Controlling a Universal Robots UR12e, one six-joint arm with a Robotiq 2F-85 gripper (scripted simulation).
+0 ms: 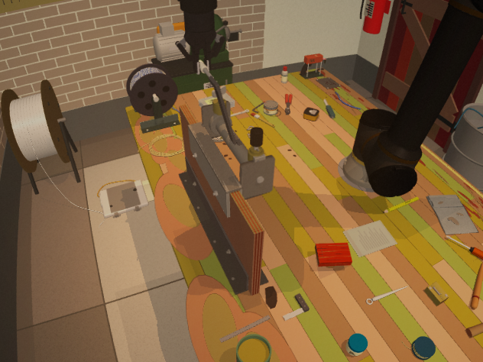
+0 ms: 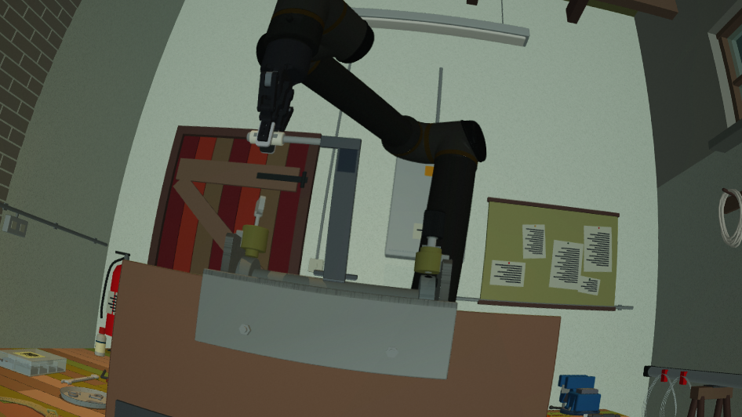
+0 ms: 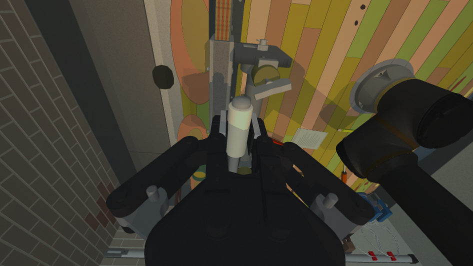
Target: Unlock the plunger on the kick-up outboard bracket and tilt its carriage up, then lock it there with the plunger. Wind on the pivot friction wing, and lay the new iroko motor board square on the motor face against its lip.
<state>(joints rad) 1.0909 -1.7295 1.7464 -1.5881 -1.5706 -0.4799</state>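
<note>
The white grip (image 3: 238, 127) at the end of the carriage's tilt handle (image 2: 266, 137) sits clamped in my closed gripper (image 3: 238, 129), high above the bracket at the table's far end. The grey carriage arm (image 1: 222, 113) rises from the bracket (image 1: 218, 163), which is bolted to an upright brown transom board (image 1: 234, 218). A black-knobbed plunger (image 1: 256, 142) on an olive collar stands at the bracket's near cheek. A pale wing (image 2: 259, 207) sits on a second olive collar at the pivot. A reddish board (image 1: 332, 254) lies flat on the table to the right.
Behind the bracket stand a green machine (image 1: 195, 66) and a dark cable reel (image 1: 150, 89) against the brick wall. A rope spool (image 1: 33, 124) stands on the floor left. Hand tools, papers (image 1: 368, 237) and tins litter the striped table, with my arm's base (image 1: 363, 167) on the right.
</note>
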